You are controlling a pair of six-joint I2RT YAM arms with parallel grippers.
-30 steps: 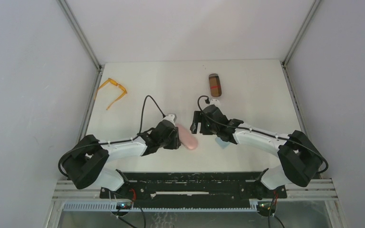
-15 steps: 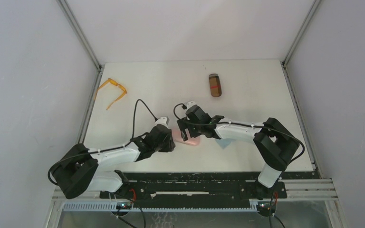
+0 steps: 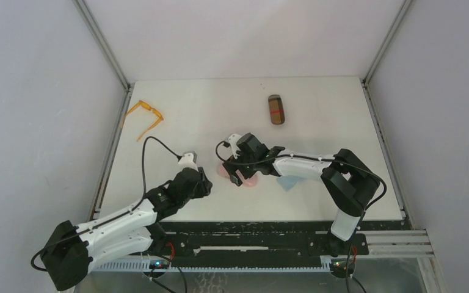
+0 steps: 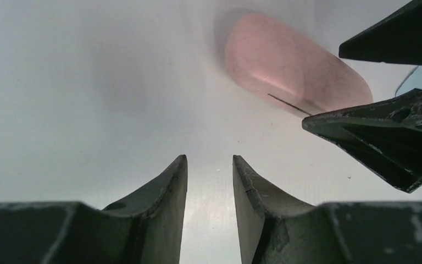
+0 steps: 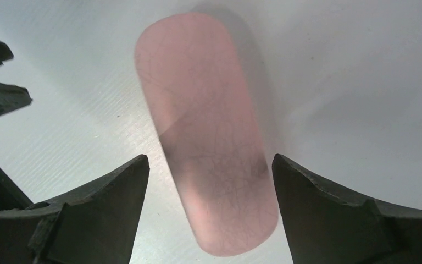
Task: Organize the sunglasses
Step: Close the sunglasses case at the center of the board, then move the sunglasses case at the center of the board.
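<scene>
Between the matt black jaws of the right gripper (image 5: 209,159), pale pink case (image 5: 198,99), finely veined with dark hairlines. Beneath, plain white table (image 5: 362,66). Well beyond the jaws, translucent orange sunglasses (image 3: 149,110) and brown case (image 3: 276,110), red-banded.

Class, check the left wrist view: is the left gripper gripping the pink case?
No, the left gripper has only bare table between its fingers, and the pink case lies beyond their tips.

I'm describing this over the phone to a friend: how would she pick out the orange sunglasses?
Look at the white table, then follow its left edge toward the far end. The orange sunglasses lie there on their own. Unlike the brown case and the pink case, which are solid oblongs, they are a thin see-through frame.
</scene>
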